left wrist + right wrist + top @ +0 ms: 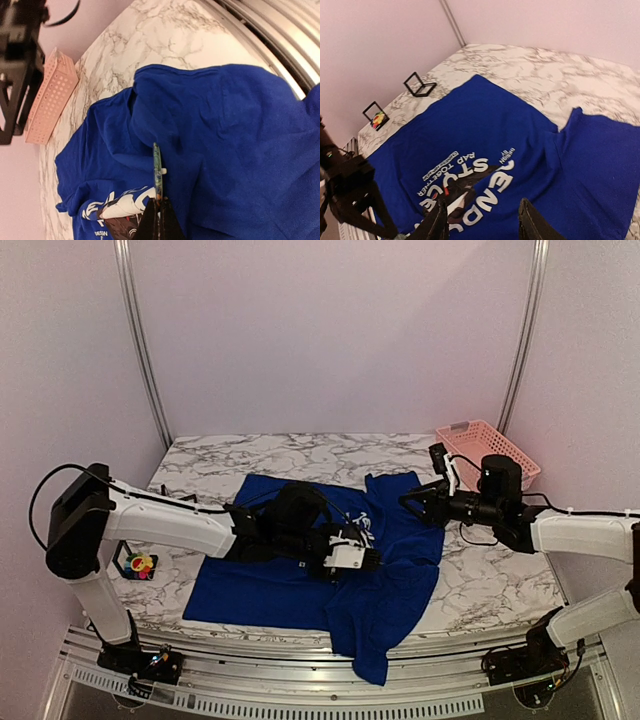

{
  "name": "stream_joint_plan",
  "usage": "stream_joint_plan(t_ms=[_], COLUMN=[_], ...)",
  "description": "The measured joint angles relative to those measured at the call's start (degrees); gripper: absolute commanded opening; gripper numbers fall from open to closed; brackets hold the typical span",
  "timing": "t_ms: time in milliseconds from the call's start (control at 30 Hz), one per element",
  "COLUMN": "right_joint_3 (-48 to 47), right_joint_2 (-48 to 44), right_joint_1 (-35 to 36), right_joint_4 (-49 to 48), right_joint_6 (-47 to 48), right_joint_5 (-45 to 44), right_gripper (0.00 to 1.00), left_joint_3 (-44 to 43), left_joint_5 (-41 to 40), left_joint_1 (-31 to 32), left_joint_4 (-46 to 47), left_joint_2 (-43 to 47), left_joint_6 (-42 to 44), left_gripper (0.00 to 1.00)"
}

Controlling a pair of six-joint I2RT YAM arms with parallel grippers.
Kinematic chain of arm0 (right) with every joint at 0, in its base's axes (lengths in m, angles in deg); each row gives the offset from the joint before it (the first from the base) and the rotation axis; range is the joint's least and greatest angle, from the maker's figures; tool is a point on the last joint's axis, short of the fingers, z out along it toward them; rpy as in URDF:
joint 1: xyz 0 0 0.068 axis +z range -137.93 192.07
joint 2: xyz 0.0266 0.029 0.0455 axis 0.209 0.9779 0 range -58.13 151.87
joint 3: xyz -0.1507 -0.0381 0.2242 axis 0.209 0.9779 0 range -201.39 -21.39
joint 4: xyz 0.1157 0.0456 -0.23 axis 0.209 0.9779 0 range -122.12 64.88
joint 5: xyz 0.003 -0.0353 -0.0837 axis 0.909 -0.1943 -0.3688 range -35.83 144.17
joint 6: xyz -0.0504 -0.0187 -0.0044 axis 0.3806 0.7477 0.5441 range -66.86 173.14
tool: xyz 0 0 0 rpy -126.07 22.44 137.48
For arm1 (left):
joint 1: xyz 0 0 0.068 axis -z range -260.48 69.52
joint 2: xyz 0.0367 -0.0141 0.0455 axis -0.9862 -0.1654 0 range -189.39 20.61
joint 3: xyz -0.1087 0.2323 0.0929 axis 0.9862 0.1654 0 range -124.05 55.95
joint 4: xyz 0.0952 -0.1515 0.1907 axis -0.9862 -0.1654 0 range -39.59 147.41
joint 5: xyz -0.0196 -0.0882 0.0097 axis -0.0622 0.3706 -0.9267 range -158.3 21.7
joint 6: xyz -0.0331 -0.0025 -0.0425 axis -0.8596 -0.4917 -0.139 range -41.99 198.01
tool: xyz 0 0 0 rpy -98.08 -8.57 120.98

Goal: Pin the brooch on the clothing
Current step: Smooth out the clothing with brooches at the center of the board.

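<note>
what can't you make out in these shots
- Left wrist view: thin greenish piece in the shut left pincer shows only its edge; its face is hidden.
- Same view: royal-blue T-shirt, print cut off by the bottom edge.
- Top view: small multicoloured item at left, too small to identify.

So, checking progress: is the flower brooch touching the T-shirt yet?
Apart. Left wrist view: the brooch sits in the shut left pincer, open air between it and the T-shirt.
</note>
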State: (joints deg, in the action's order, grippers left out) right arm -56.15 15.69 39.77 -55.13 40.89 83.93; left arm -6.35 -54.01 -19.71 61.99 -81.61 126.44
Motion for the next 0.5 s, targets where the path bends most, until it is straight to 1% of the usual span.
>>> stream_joint_plan(t_ms=[33, 67, 100, 133, 167, 200, 233, 300, 367, 433, 500], right_joint_3=[-1.9, -3.3, -4.4, -5.7, -6.5, -7.8, -8.5, -10.7, -13.1, -15.8, -19.4], right_joint_2=[1.9, 3.7, 5.3, 7.6, 9.2, 11.5, 13.0, 16.8, 20.9, 24.9, 28.2], right_joint_1=[-0.3, -0.5, -0.6, -0.8, -0.8, -0.8, -0.8, -0.8, -0.8, -0.8, -0.9], right_joint_4=[2.8, 5.1, 7.2, 10.3, 12.1, 15.0, 16.7, 20.4, 23.5, 26.1, 27.3], right_joint_6=[-1.6, -2.8, -4.0, -5.7, -6.6, -7.8, -8.4, -9.7, -10.2, -10.2, -10.0], right_joint_5=[-3.4, -6.6, -9.0, -12.2, -13.9, -16.2, -17.6, -20.3, -22.6, -24.2, -25.6], right_gripper=[0.45, 0.44, 0.44, 0.44, 0.43, 0.42, 0.41, 0.40, 0.39, 0.39, 0.39], left_joint_3=[1.4, 2.3, 3.2, 3.9, 4.5, 5.1, 5.7, 7.0, 8.3, 9.0, 9.1], left_joint_5=[-1.2, -2.0, -2.7, -3.0, -3.1, -3.0, -2.8, -2.7, -2.8, -3.5, -4.9], left_joint_1=[1.0, 1.6, 2.3, 2.8, 3.1, 3.3, 3.5, 3.5, 3.6, 3.7, 3.7], left_joint_4=[1.2, 1.9, 2.3, 2.4, 2.3, 1.9, 1.4, 0.2, -1.2, -3.3, -5.5], left_joint_2=[0.1, 0.1, 0.1, 0.1, 0.1, 0.2, 0.5, 1.5, 3.4, 5.9, 8.5], left_joint_6=[3.6, 6.5, 9.9, 13.5, 17.1, 20.9, 24.4, 30.0, 34.4, 35.8, 33.9], left_gripper=[0.10, 0.17, 0.34, 0.46, 0.54, 0.60, 0.64, 0.69, 0.71, 0.71, 0.69])
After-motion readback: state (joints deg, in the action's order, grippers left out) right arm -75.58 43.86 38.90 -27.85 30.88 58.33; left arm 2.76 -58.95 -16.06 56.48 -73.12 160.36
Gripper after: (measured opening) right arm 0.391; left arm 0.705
